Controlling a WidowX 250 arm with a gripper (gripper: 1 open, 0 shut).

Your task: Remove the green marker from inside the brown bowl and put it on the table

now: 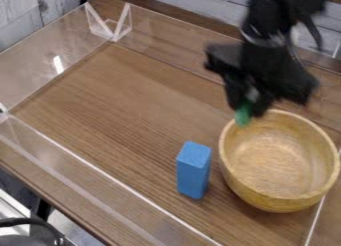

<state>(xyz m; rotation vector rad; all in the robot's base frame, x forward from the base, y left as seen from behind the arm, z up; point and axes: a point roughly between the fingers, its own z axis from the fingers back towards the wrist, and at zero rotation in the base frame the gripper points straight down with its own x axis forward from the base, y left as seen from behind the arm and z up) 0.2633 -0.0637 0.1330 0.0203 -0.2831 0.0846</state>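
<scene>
You had before you: one table (120, 101), dark brown, wood-grained, edged by low clear walls (83, 180). Beyond the far edge, at eleven o'clock, pale textured matter; cables at twelve. At seven o'clock, lower left corner, a dark cable (38, 226) over a pale surface.

Item: blue block (194, 170), upright, at about five o'clock, just left of the bowl.

Item: brown bowl (280, 162), light wood, round, thick-rimmed, at four o'clock.

Lettering: none you could read at this size.

Item: green marker (242, 118); only a short green end showed, pointing down, the rest hidden by the gripper. It sat near the bowl's upper left rim, at about two o'clock from the table's middle.

Your black gripper (248, 99), blurred, was closed narrow on the marker.
</scene>
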